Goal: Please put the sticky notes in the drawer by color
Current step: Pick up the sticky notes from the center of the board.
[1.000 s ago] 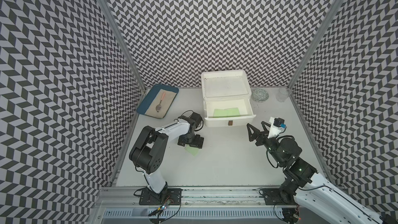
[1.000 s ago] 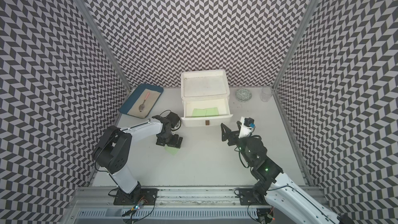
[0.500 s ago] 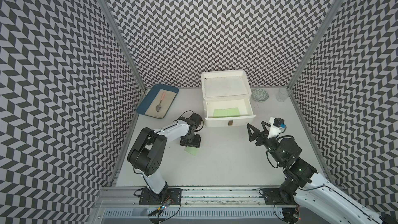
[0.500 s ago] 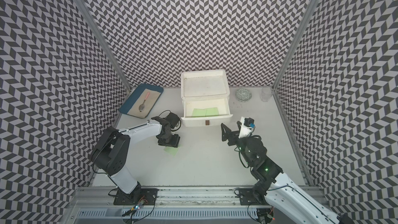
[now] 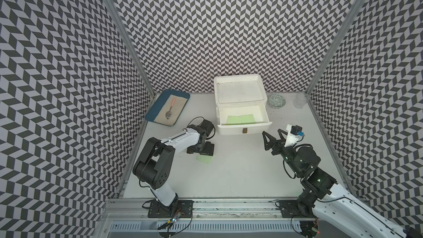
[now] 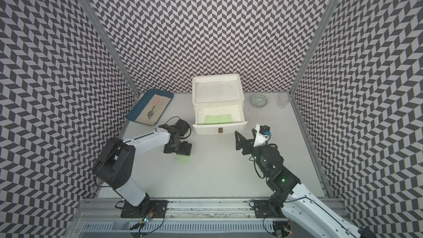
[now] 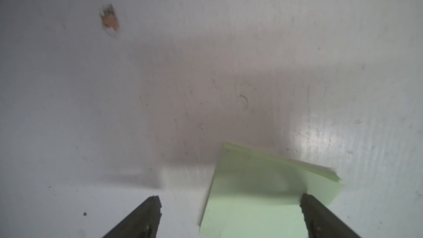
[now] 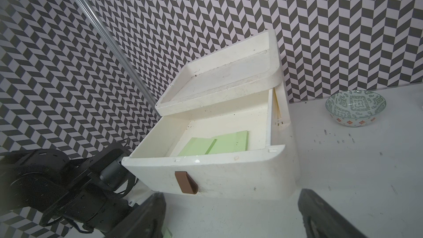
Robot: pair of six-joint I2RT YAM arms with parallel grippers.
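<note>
One pastel green sticky note (image 5: pixel 203 158) (image 6: pixel 182 158) lies on the white table. My left gripper (image 5: pixel 201 154) (image 6: pixel 178 151) points down over its far edge. In the left wrist view the gripper (image 7: pixel 229 200) is open, and the green note (image 7: pixel 263 193) reaches between the fingers and against one fingertip (image 7: pixel 306 202). The white drawer (image 5: pixel 243 126) (image 8: pixel 229 172) stands pulled out with two green sticky notes (image 5: pixel 240 119) (image 6: pixel 217 119) (image 8: pixel 212 145) inside. My right gripper (image 5: pixel 271 132) (image 6: pixel 245 133) (image 8: pixel 231 202) hovers open and empty before the drawer front.
A blue tray (image 5: pixel 153 115) with a cloth and a spoon sits at the back left. A patterned bowl (image 5: pixel 277 101) and a clear glass (image 5: pixel 302 100) stand at the back right. A small orange mark (image 7: pixel 109 19) shows on the table.
The left gripper's jaws narrowed over the green note and have spread wide again. The note still lies on the table. The right arm has not moved.
</note>
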